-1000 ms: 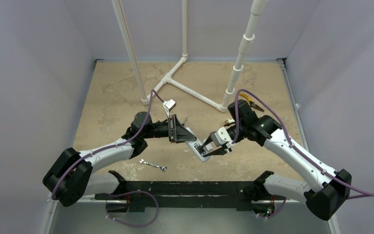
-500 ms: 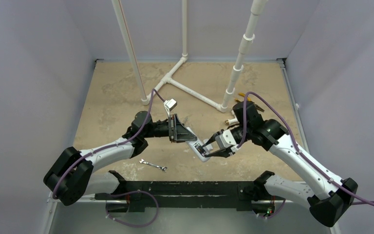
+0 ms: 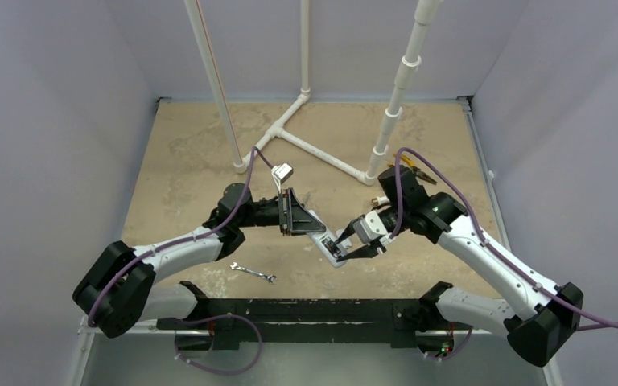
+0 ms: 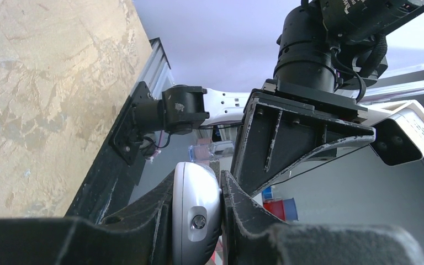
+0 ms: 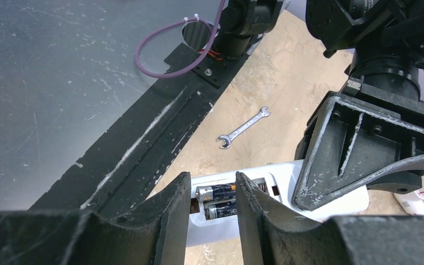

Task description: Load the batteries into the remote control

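Remote control (image 5: 287,193) — far end behind the left fingers (image 5: 353,143), batteries (image 5: 216,192) partly behind the right fingers (image 5: 171,221).

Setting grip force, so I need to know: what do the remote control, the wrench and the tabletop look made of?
Remote control: white plastic, smooth and slightly glossy, with moulded edges around the battery bay.
Wrench: bare metal, silvery and bright, probably steel.
Tabletop: tan, mottled matte board, perhaps pressed wood; the look leaves that open.
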